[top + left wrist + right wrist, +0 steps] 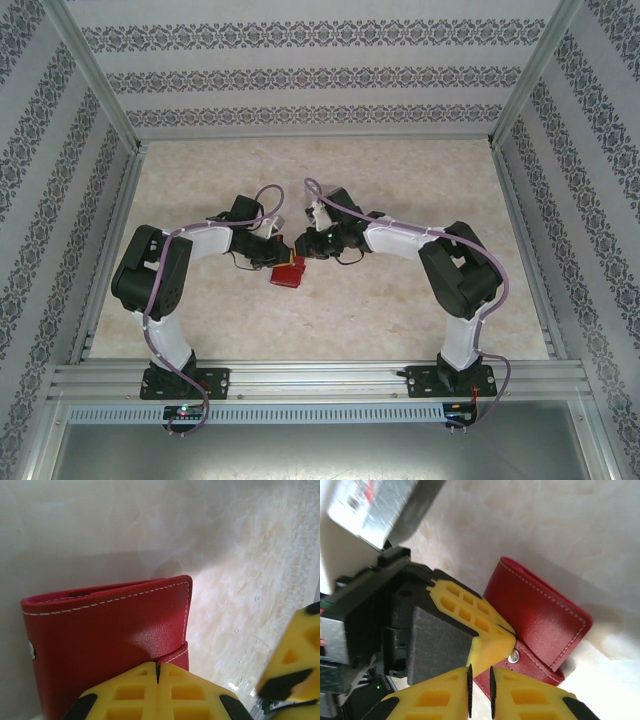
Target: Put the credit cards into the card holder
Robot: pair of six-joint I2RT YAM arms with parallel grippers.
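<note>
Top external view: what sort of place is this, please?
Probably a robot test cell dressed as a room: aluminium frame rails, wallpapered walls, and a left arm and right arm bolted at a marble-look table.

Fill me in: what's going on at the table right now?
Both arms reach in over the red card holder in the middle of the table. The left gripper is shut, pinching the holder's edge near its snap tab. The right gripper sits right beside it, fingers nearly together; I can't tell whether it grips anything. The holder looks folded closed.
</note>
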